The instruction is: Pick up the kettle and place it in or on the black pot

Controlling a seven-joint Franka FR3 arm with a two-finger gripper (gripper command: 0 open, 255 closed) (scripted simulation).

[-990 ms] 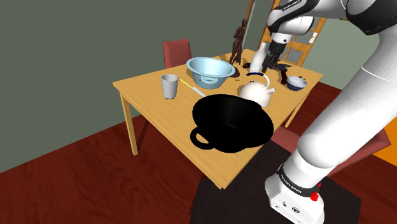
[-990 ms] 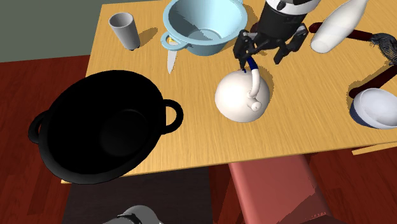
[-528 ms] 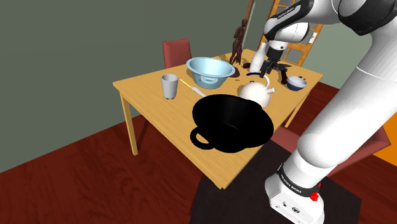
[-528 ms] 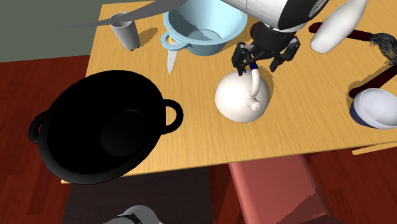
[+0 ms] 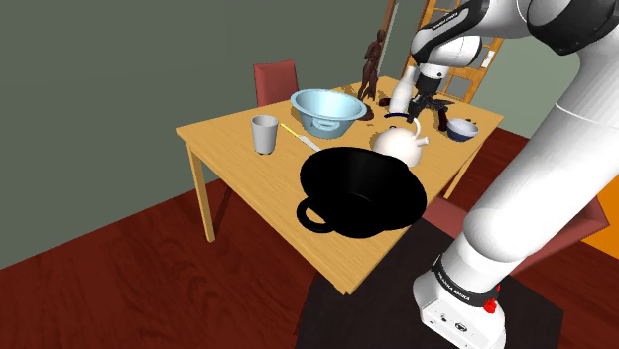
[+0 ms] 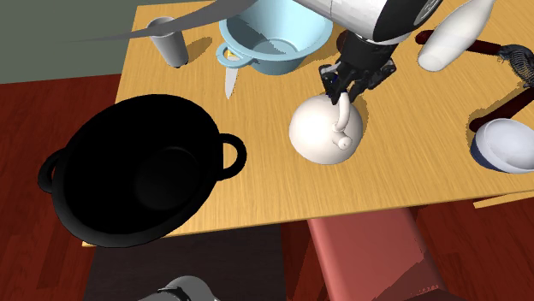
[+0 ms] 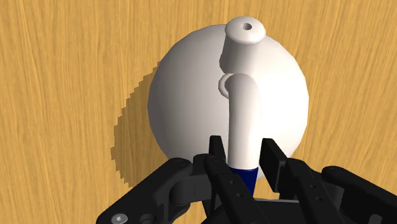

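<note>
The white kettle [image 5: 400, 146] [image 6: 323, 131] [image 7: 191, 95] stands on the wooden table [image 5: 248, 164] [image 6: 402, 184], past the big black pot [image 5: 342, 178] [image 6: 103, 201] in the shoulder view. Its arched handle [image 7: 244, 121] is white and turns blue at the end. My gripper [image 5: 409, 115] [image 6: 344, 86] [image 7: 245, 164] hangs straight above the kettle. Its two black fingers [image 7: 275, 162] are shut on the handle near the blue end. The kettle's base rests on the tabletop, and the spout [image 7: 245, 28] points away from the hand.
A light blue bowl [image 5: 327, 111] [image 6: 274, 34], a grey cup [image 5: 264, 134] [image 6: 168, 40] and a knife [image 6: 230, 81] lie beyond the pot. A white bottle [image 6: 453, 36], a white-and-blue bowl [image 6: 505, 144] and a dark figurine [image 5: 373, 64] stand near the kettle. A red chair [image 6: 376, 256] sits at the table's edge.
The fingers, wide apart on both sides of the handle half a second ago, have shut on it. Before that the hand came down a little. The kettle has not moved.
</note>
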